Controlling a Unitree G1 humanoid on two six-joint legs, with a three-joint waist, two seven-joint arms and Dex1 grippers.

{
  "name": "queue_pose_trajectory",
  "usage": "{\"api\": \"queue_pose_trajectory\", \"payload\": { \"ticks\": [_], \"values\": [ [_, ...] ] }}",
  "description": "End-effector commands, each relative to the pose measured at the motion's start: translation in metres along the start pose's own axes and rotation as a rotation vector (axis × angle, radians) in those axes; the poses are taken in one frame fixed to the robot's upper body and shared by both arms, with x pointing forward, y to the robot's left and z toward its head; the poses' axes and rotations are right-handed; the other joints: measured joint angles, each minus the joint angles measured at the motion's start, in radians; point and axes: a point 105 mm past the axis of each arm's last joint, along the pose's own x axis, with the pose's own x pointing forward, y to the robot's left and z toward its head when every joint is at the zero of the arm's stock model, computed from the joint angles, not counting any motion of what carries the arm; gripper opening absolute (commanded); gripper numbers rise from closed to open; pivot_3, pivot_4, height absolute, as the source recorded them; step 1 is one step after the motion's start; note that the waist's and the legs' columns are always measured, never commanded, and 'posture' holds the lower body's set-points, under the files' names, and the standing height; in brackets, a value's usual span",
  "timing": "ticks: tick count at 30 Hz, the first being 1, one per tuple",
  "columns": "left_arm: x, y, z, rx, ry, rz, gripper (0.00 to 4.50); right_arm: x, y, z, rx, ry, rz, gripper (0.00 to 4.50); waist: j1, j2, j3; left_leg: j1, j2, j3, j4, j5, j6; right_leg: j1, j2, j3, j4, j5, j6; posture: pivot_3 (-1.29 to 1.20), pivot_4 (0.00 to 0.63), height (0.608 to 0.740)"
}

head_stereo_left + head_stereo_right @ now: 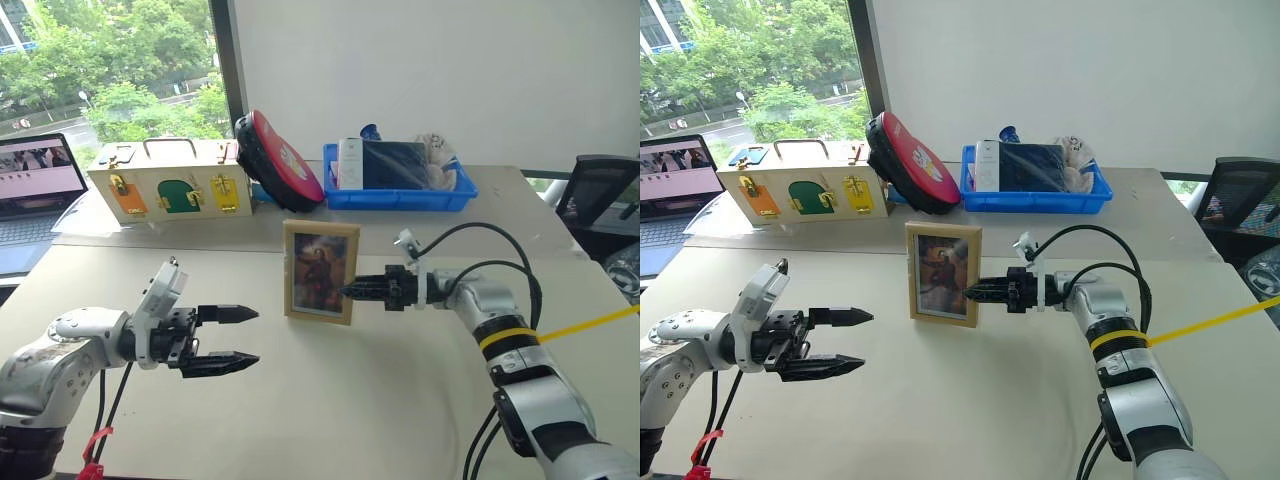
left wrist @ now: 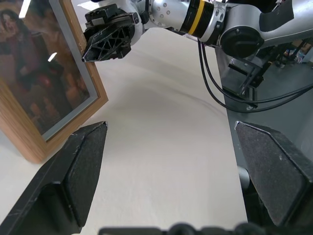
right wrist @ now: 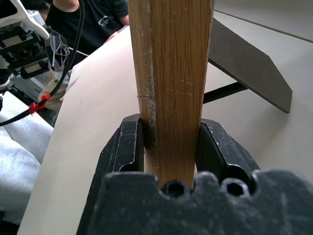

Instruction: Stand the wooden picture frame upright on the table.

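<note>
No text, label, brand or number can be read anywhere in these views. The laptop screen (image 1: 38, 165), to the left of the cream wooden box (image 1: 168, 182), shows only small pictures and pale bands, too fine to make out as words. The red disc (image 1: 283, 160) leaning just right of that box bears light markings that cannot be told as letters. In the right wrist view a person's dark shirt (image 3: 98, 19) carries a small pale mark, too small to read. The white device (image 1: 350, 163) in the blue tray (image 1: 400, 195), further right of the box, shows no legible print.
</note>
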Motion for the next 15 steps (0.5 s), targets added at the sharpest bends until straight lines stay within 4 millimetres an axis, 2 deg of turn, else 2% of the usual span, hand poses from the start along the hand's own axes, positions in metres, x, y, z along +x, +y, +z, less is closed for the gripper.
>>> {"api": "queue_pose_trajectory", "payload": {
  "ticks": [1,4,9,15],
  "values": [
    [-0.002,-0.003,0.001,0.037,0.016,-0.015,4.50,0.007,0.009,-0.004,-0.011,-0.002,0.038,1.20,-0.004,0.000,0.000,0.000,0.000,0.000,0.000,0.000,0.000,0.000,0.000,0.000,0.000,0.000,0.000,0.00,0.150,0.735],
    [-0.002,-0.002,0.001,0.041,0.011,-0.013,4.50,0.008,0.012,-0.012,0.013,0.011,0.030,1.20,-0.012,0.000,0.000,0.000,0.000,0.000,0.000,0.000,0.000,0.000,0.000,0.000,0.000,0.000,0.000,0.00,0.150,0.735],
    [-0.003,0.002,-0.002,0.044,0.018,-0.008,4.50,0.015,0.023,-0.012,0.014,-0.026,0.026,1.20,-0.020,0.000,0.000,0.000,0.000,0.000,0.000,0.000,0.000,0.000,0.000,0.000,0.001,0.000,0.000,0.00,0.150,0.735],
    [-0.003,0.005,-0.004,0.049,0.021,-0.015,4.50,0.016,0.024,-0.020,-0.012,-0.015,-0.025,1.20,-0.019,0.000,0.000,0.000,0.000,-0.001,0.000,0.000,0.000,0.000,0.000,-0.001,0.001,0.000,0.000,0.00,0.150,0.735]
  ]
}}
